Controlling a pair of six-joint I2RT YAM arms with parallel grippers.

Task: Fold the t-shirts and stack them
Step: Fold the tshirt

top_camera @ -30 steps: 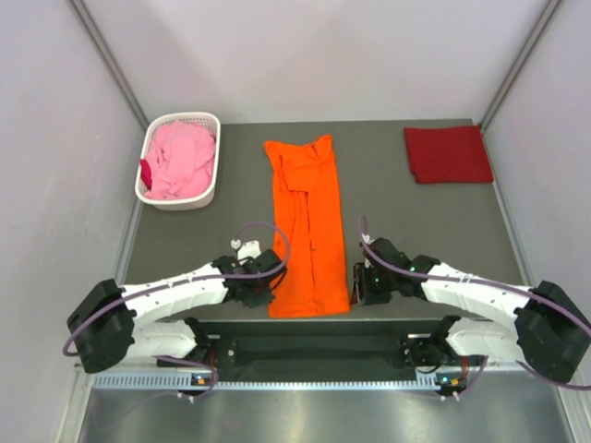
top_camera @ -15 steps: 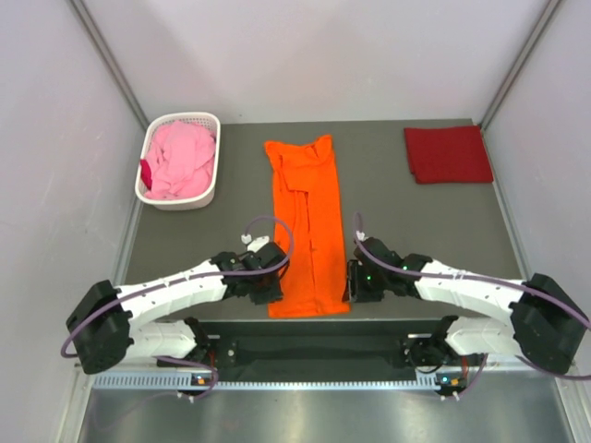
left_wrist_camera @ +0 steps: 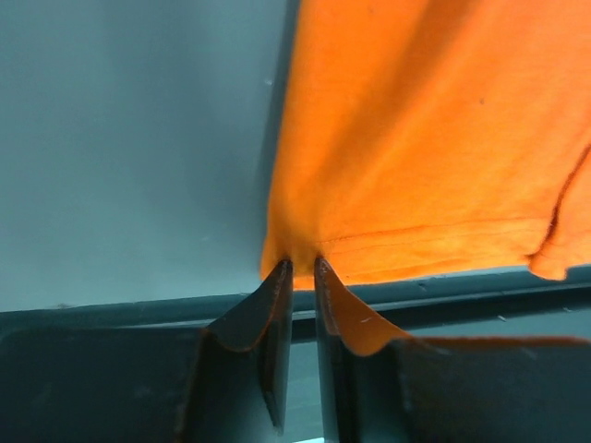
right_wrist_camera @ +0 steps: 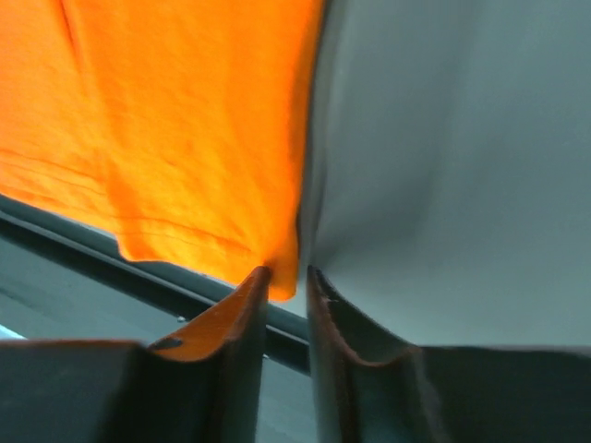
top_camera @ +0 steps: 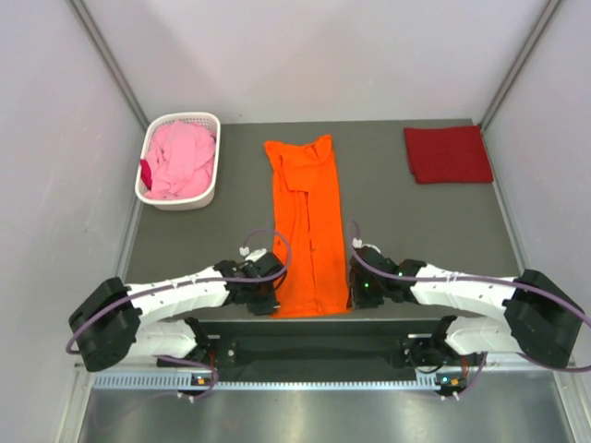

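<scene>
The bright orange t-shirt (top_camera: 307, 221) lies as a long folded strip down the middle of the table, its hem at the near edge. My left gripper (top_camera: 273, 300) is at the hem's near left corner. In the left wrist view its jaws (left_wrist_camera: 302, 266) stand narrow, not yet closed on the orange t-shirt (left_wrist_camera: 416, 138) at that corner. My right gripper (top_camera: 354, 293) is at the near right corner, jaws (right_wrist_camera: 287, 272) narrow with the corner of the orange t-shirt (right_wrist_camera: 185, 120) between the tips. The dark red t-shirt (top_camera: 448, 154) lies folded at the far right. The pink t-shirt (top_camera: 180, 159) is crumpled in the basket.
The white lattice basket (top_camera: 175, 205) stands at the far left corner of the dark table (top_camera: 416, 221). The table's near edge runs just under both grippers. Pale walls close in the left, right and far sides.
Both grippers have moved inward and down onto the near hem corners of the orange t-shirt. The left jaws opened wider, then narrowed; the right jaws narrowed. The shirts have not shifted.
</scene>
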